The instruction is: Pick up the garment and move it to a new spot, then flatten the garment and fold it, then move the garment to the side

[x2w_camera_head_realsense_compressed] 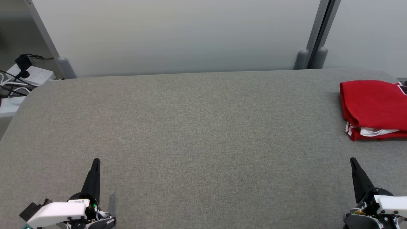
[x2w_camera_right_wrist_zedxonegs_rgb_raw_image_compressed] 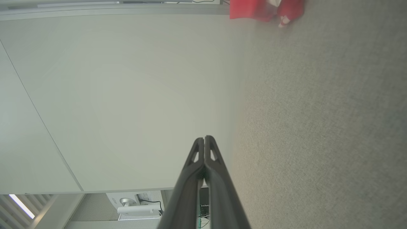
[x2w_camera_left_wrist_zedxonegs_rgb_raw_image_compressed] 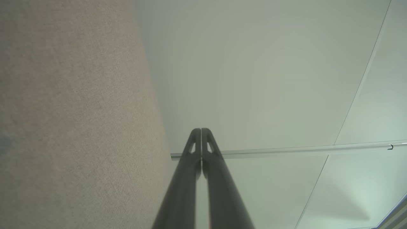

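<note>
Left pincer (x2w_camera_head_realsense_compressed: 96, 161) and right pincer (x2w_camera_head_realsense_compressed: 352, 160) are both closed and empty at the near side of the grey fabric-covered counter (x2w_camera_head_realsense_compressed: 203, 127). The folded red cloth garment (x2w_camera_head_realsense_compressed: 372, 105) lies far right, well apart from both. Pinch only its top layer and you'll likely unfold it or drag it off the edge.

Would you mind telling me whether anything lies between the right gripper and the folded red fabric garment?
Nothing visible does. A bare stretch of the grey woven tabletop separates the shut right gripper, near the front edge, from the folded red fabric garment at the table's far right.
</note>
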Controlling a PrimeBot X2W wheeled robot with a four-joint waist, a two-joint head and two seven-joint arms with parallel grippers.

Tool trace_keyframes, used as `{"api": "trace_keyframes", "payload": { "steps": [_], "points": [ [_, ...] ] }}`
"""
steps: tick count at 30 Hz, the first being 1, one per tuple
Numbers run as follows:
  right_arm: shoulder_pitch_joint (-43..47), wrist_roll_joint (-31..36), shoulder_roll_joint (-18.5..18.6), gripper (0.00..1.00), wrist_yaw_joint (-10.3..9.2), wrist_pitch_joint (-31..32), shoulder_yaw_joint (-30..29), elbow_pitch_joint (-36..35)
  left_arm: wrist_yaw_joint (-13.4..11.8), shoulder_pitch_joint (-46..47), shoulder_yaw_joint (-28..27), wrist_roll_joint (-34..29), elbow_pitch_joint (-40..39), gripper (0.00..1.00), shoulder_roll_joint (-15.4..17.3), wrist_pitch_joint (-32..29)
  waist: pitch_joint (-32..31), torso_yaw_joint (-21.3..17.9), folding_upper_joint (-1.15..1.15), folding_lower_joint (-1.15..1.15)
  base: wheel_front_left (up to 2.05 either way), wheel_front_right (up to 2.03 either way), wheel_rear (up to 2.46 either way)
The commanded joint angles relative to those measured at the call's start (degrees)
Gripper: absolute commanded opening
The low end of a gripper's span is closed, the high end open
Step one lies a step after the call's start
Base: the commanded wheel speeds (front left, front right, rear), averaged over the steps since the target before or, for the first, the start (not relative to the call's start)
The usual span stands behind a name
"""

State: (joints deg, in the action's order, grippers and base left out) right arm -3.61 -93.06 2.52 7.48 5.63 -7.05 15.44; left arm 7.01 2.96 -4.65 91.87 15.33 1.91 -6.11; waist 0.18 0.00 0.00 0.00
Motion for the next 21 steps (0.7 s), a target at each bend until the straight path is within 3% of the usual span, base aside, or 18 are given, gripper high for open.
{"api": "trace_keyframes", "payload": {
  "steps": [1,21],
  "points": [
    [-2.5,0.5,0.7,0.00,0.01,0.5,1.0,-1.4,0.5,3.2,-1.9,0.3,-1.3,0.00,1.0,-0.4,0.0,0.0,0.00,0.00,0.00,0.00,0.00],
    [-2.5,0.6,0.6,0.00,0.01,0.6,0.9,-1.4,0.5,3.2,-1.9,0.3,-1.3,0.00,1.0,-0.4,0.0,0.0,0.00,0.00,0.00,0.00,0.00]
  ]
}}
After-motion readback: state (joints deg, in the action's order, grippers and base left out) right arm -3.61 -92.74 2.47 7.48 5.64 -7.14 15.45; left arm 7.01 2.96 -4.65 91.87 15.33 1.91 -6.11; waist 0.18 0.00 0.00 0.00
